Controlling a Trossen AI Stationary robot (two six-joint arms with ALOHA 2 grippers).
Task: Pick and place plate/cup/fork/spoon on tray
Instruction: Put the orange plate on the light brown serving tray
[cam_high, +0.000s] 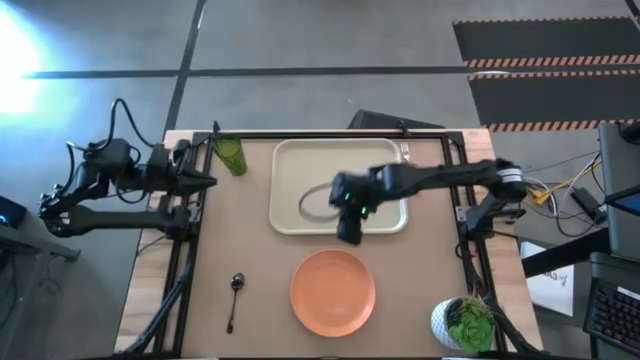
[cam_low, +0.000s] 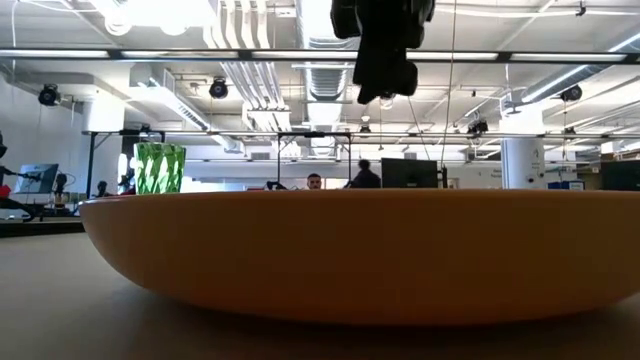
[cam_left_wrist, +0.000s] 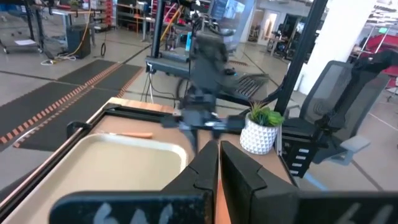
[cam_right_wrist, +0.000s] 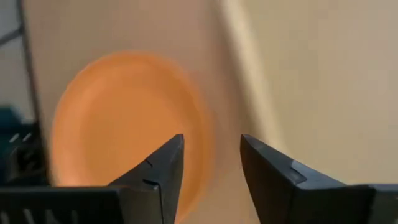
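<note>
Left gripper (cam_high: 205, 181) waits at the table's left edge, arm folded back beyond the rim; its own wrist view shows the two dark fingers (cam_left_wrist: 205, 171) pressed together, clenched on nothing; just beside it, at the table's far left corner, stands the cup (cam_high: 231, 155), upright on the bare wood and clear of the tray; the low view shows the same green tumbler (cam_low: 159, 167) rising behind the plate's rim. Nearer the front edge, on the left half of the table, lies the spoon (cam_high: 235, 296), bowl towards the tray and thin handle towards the front edge, well apart from the cup and near the plate. At centre sits the tray (cam_high: 290, 160), cream, rim up, against the far side of the table; the fork (cam_left_wrist: 132, 134) shows in the left wrist view as an orange-pink strip lying on the wood just beyond the tray's far rim, outside it. In front of the tray, touching none of it, rests the plate (cam_high: 333, 291), flat on the table; in the low view it fills the foreground (cam_low: 350, 255). Right gripper (cam_high: 349, 222) hangs above the tray's front rim, between tray and plate; its wrist view shows the fingers (cam_right_wrist: 163, 167) parted, released and empty, with the plate (cam_right_wrist: 118, 118) below. At the front right corner stands a potted plant (cam_high: 462, 322).
</note>
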